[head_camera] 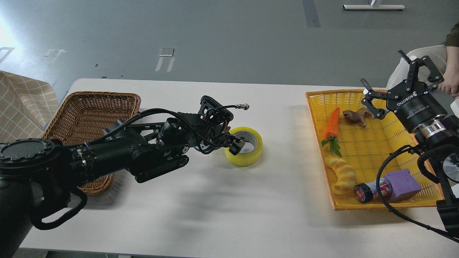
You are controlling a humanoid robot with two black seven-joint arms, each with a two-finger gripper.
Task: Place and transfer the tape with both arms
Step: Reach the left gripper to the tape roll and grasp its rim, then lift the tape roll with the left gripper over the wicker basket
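The tape (pixel 250 152), a yellow translucent roll with a grey-white core, lies flat on the white table (pixel 215 215) near the middle. My left gripper (pixel 233 146) reaches in from the left and is at the roll's left wall, with one fingertip (pixel 239 143) inside the core and the rest outside. It looks partly open around that wall. My right gripper (pixel 394 77) is open and empty, fingers spread, held above the far right corner of the yellow tray (pixel 319 143).
A brown wicker basket (pixel 89 107) stands at the left, partly behind my left arm. The yellow tray holds a carrot (pixel 332 123), a brown toy (pixel 356 115), a twisted bread toy (pixel 342 172), a small jar (pixel 369 191) and a purple block (pixel 403 184). A person's hand (pixel 450 80) shows at the right edge.
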